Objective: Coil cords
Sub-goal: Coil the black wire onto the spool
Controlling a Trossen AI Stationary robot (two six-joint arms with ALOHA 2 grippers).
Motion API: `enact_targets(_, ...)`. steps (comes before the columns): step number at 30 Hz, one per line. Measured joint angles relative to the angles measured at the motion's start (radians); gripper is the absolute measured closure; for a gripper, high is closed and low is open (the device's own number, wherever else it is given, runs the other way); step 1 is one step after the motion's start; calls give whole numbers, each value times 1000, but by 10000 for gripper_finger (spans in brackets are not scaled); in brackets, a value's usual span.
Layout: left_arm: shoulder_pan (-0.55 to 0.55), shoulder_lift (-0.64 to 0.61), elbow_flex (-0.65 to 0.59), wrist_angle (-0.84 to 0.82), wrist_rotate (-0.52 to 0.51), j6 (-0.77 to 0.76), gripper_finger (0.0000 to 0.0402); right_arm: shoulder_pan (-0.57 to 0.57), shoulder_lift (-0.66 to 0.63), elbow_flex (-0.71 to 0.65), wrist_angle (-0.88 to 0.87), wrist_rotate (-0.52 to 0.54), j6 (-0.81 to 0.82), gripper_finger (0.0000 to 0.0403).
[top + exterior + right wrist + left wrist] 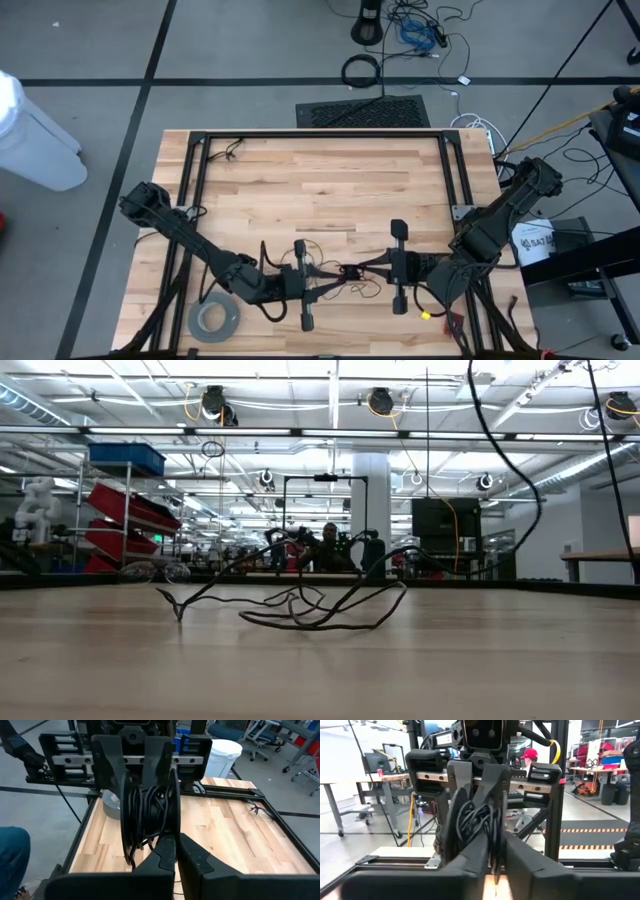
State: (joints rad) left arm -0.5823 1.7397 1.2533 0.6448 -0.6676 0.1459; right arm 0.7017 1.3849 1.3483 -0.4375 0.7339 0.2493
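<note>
Looking straight down, high view: the left hand point(325, 281) and the right hand point(368, 268) face each other over the near middle of the wooden worktop point(330, 185), with a dark bundle of the cord point(347, 272) between them and thin loops of it trailing onto the wood just beside.
High view, extras: a grey tape roll point(213, 320) lies flat near the left arm, at the worktop's near left corner; only this view shows both arms whole.
Low view: no hand shows here; a loose tangle of thin dark cord point(300, 608) rises from the worktop point(320, 660) in arcs, some strands lifted clear of the wood, one end touching down at the left of the tangle. This is the only view that shows how far the slack lifts.
Low view, background: a room with shelves and a person seated far behind the cord.
Left wrist view: the left hand point(494, 857) has its two dark fingers drawn almost together, tips at the foot of the wound cord point(477, 820); whether they pinch a strand I cannot tell. The coil is wound on a black spool between the two hands.
Right wrist view: the right hand point(176, 850) is closed, fingers pressed together just under a thick coil of cord point(150, 805) wound on a black spool; what it pinches is hidden. The tape roll point(114, 804) lies behind on the worktop point(225, 830).
</note>
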Motion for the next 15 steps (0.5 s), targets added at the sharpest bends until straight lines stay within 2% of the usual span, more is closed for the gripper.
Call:
enact_targets(3,1,0,0,-2,0,21,387,0,-1,0,1,0,-2,403)
enact_targets(10,-3,-1,0,-4,-23,27,394,-1,-1,0,2,0,-15,400)
enact_targets(15,-12,-19,0,-8,-47,45,398,11,-5,0,-26,3,10,371)
